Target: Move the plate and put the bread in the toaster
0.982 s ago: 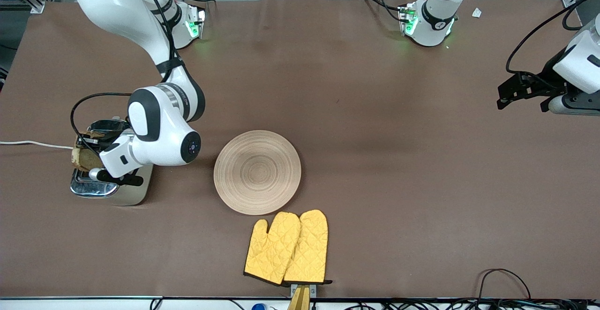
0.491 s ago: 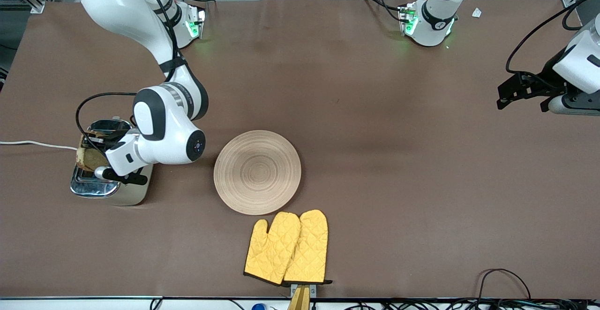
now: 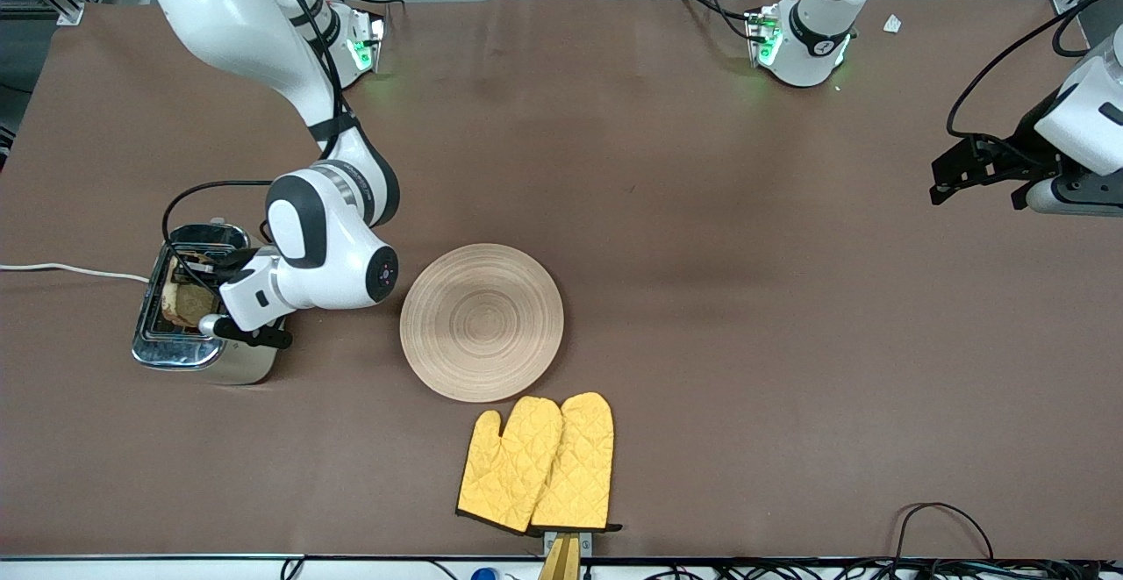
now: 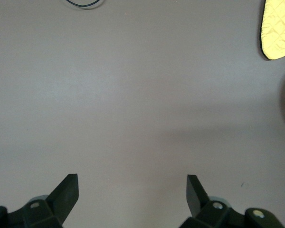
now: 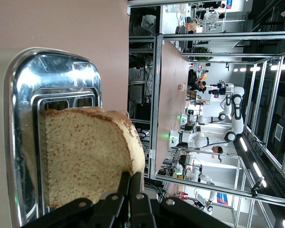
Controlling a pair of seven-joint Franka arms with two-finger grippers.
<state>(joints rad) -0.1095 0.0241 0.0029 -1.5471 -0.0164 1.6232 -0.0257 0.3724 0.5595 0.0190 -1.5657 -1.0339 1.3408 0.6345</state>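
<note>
Front view. The right tool (image 3: 200,286) is positioned over the toaster (image 3: 197,347), which stands at the right arm's end of the worktop (image 3: 702,299), at 9 o'clock from the plate (image 3: 482,322). The tool is clamped on the bread (image 3: 186,304), which stands upright in one slot of the toaster's chrome top. A white cord (image 3: 61,270) runs from the toaster toward the worktop edge. The plate lies flat near the worktop centre, well apart from the toaster. A pair of yellow oven mitts (image 3: 537,464) lies at 6 o'clock from the plate, nearer the camera, just beside its rim. The left tool (image 3: 969,172) waits over the left arm's end of the worktop, at 3 o'clock from the plate.

Left wrist view. The left tool (image 4: 132,190) has its fingers spread wide and holds nothing. Bare worktop lies below it. One yellow mitt shows at the picture edge.

Right wrist view. The right tool (image 5: 129,183) is pinched narrow on the crust edge of the bread (image 5: 80,152). The slice sits partly in a slot of the toaster (image 5: 52,80).
</note>
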